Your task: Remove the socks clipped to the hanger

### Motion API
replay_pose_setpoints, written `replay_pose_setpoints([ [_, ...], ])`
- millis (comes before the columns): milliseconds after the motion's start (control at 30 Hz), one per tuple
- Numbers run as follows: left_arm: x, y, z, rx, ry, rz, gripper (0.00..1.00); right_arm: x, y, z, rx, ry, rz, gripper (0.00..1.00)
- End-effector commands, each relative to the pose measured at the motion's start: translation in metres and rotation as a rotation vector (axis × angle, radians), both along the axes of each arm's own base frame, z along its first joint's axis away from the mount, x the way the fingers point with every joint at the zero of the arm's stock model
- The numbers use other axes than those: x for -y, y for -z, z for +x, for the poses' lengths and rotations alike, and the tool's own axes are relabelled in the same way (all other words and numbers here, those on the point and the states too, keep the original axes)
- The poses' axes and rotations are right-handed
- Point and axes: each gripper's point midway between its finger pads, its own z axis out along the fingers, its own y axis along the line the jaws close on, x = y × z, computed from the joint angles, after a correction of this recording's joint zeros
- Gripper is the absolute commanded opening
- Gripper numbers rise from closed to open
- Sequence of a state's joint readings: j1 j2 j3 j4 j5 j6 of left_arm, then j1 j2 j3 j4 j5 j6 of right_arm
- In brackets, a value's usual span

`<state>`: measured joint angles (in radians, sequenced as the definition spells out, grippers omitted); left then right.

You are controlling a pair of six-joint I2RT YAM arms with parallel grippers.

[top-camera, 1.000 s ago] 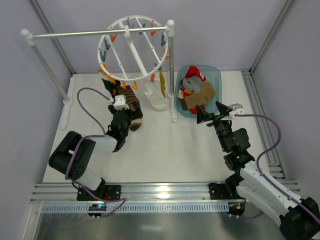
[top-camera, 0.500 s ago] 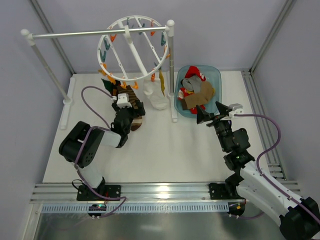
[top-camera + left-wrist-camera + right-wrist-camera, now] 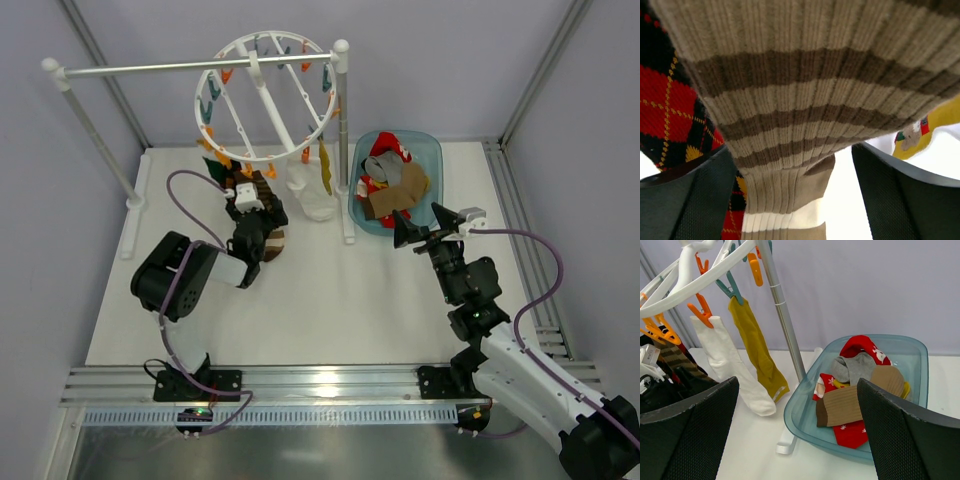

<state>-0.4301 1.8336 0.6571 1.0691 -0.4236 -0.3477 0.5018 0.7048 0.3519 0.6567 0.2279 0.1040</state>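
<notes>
Left jaws are spread wide, one on each side of the striped sock [image 3: 790, 90], nothing clamped yet. In the wrist view the ribbed fabric runs straight down the middle between them. There's a sliver of daylight on the right side, while the left one looks about touching the edge. So the sock's long axis runs top to bottom across the gap, and the jaws would close across its width, which looks like the right way round to me.

Just left of it, and partly behind, hangs the argyle sock [image 3: 670, 100]. It's close enough that a sloppy close could pinch both, I reckon.

Going outward, the striped one hangs from the near-left rim of the hanger [image 3: 715, 272]. The clip is up and away from the jaws, so my guess is the pull has to go down, toward the table [image 3: 330, 300].

The white sock [image 3: 730, 365] and the yellow sock [image 3: 757, 347] hang further right, by the post [image 3: 782, 315].

Right jaws are released too, holding nothing, over near the bin [image 3: 927, 370] on the other side of that post. The left arm is way nearer to this one.
</notes>
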Motion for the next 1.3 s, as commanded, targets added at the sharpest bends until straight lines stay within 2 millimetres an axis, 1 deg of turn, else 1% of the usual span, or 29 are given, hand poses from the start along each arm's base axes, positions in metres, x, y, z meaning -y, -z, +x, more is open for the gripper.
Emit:
replay_pose_setpoints([
  [0, -0.003, -0.027, 0.013, 0.108, -0.032, -0.039, 0.84, 0.003, -0.029, -0.003, 0.068, 0.006, 0.024, 0.99],
  [33, -0.004, -0.028, 0.012, 0.107, -0.038, -0.041, 0.79, 0.003, -0.029, -0.003, 0.068, 0.006, 0.024, 1.0],
  [67, -0.005, -0.031, 0.012, 0.122, -0.043, -0.048, 0.66, 0.003, -0.029, -0.003, 0.067, 0.006, 0.025, 1.0],
  [133, -0.007, -0.028, 0.008, 0.129, -0.043, -0.056, 0.52, 0.003, -0.03, -0.003, 0.067, 0.004, 0.025, 1.0],
  [167, -0.006, -0.028, 0.006, 0.134, -0.037, -0.062, 0.39, 0.003, -0.029, -0.002, 0.067, 0.007, 0.022, 1.0],
  [200, -0.005, -0.029, 0.005, 0.14, -0.033, -0.071, 0.33, 0.003, -0.03, -0.003, 0.069, 0.006, 0.024, 1.0],
  [233, -0.005, -0.026, 0.002, 0.132, -0.027, -0.072, 0.27, 0.003, -0.03, -0.003, 0.068, 0.005, 0.024, 1.0],
  [267, -0.002, -0.026, 0.001, 0.131, -0.006, -0.077, 0.15, 0.003, -0.029, -0.003, 0.067, 0.003, 0.022, 1.0],
  [367, 0.002, -0.027, -0.009, 0.145, 0.028, -0.11, 0.0, 0.003, -0.029, -0.002, 0.067, 0.004, 0.021, 1.0],
  [467, 0.007, -0.036, -0.023, 0.19, 0.075, -0.169, 0.0, 0.0, -0.03, 0.0, 0.064, -0.003, 0.009, 1.0],
  [533, 0.011, -0.038, -0.037, 0.201, 0.115, -0.197, 0.0, -0.007, -0.025, 0.003, 0.048, -0.027, -0.012, 1.0],
  [567, 0.015, -0.047, -0.044, 0.22, 0.138, -0.211, 0.0, -0.01, -0.027, 0.004, 0.05, -0.038, -0.016, 1.0],
  [600, 0.016, -0.044, -0.053, 0.215, 0.152, -0.213, 0.0, -0.015, -0.029, 0.003, 0.054, -0.067, -0.02, 1.0],
  [633, 0.018, -0.048, -0.057, 0.223, 0.164, -0.215, 0.0, -0.022, -0.025, 0.005, 0.041, -0.092, -0.029, 1.0],
  [667, 0.025, -0.052, -0.064, 0.231, 0.187, -0.219, 0.0, -0.026, -0.028, 0.005, 0.049, -0.116, -0.026, 1.0],
  [700, 0.026, -0.05, -0.07, 0.224, 0.198, -0.214, 0.0, -0.032, -0.029, 0.005, 0.051, -0.145, -0.026, 1.0],
  [767, 0.031, -0.053, -0.077, 0.232, 0.224, -0.22, 0.0, -0.052, -0.028, 0.002, 0.053, -0.251, -0.039, 1.0],
  [800, 0.035, -0.051, -0.083, 0.226, 0.244, -0.22, 0.0, -0.059, -0.031, -0.001, 0.067, -0.29, -0.035, 1.0],
  [833, 0.039, -0.053, -0.087, 0.23, 0.263, -0.223, 0.0, -0.07, -0.032, -0.007, 0.078, -0.361, -0.044, 1.0],
  [867, 0.041, -0.052, -0.09, 0.23, 0.275, -0.219, 0.0, -0.079, -0.033, -0.008, 0.079, -0.409, -0.039, 1.0],
  [933, 0.047, -0.054, -0.096, 0.23, 0.302, -0.219, 0.0, -0.094, -0.034, -0.013, 0.086, -0.492, -0.045, 1.0],
  [967, 0.051, -0.054, -0.099, 0.228, 0.328, -0.219, 0.0, -0.105, -0.041, -0.022, 0.107, -0.575, -0.048, 1.0],
  [1000, 0.052, -0.055, -0.103, 0.231, 0.342, -0.22, 0.0, -0.114, -0.035, -0.021, 0.09, -0.613, -0.059, 0.99],
  [1033, 0.055, -0.057, -0.106, 0.232, 0.359, -0.222, 0.0, -0.122, -0.035, -0.024, 0.087, -0.653, -0.068, 1.0],
  [1067, 0.058, -0.058, -0.109, 0.235, 0.386, -0.22, 0.0, -0.133, -0.041, -0.032, 0.104, -0.719, -0.082, 1.0],
  [1100, 0.06, -0.058, -0.111, 0.237, 0.402, -0.214, 0.0, -0.143, -0.033, -0.031, 0.083, -0.759, -0.101, 1.0],
  [1200, 0.066, -0.06, -0.117, 0.243, 0.45, -0.203, 0.0, -0.168, -0.038, -0.045, 0.099, -0.922, -0.143, 1.0],
  [1233, 0.067, -0.061, -0.118, 0.243, 0.458, -0.201, 0.0, -0.177, -0.038, -0.041, 0.087, -0.955, -0.148, 1.0],
  [1267, 0.069, -0.06, -0.119, 0.242, 0.469, -0.2, 0.0, -0.183, -0.038, -0.043, 0.082, -0.989, -0.154, 1.0],
])
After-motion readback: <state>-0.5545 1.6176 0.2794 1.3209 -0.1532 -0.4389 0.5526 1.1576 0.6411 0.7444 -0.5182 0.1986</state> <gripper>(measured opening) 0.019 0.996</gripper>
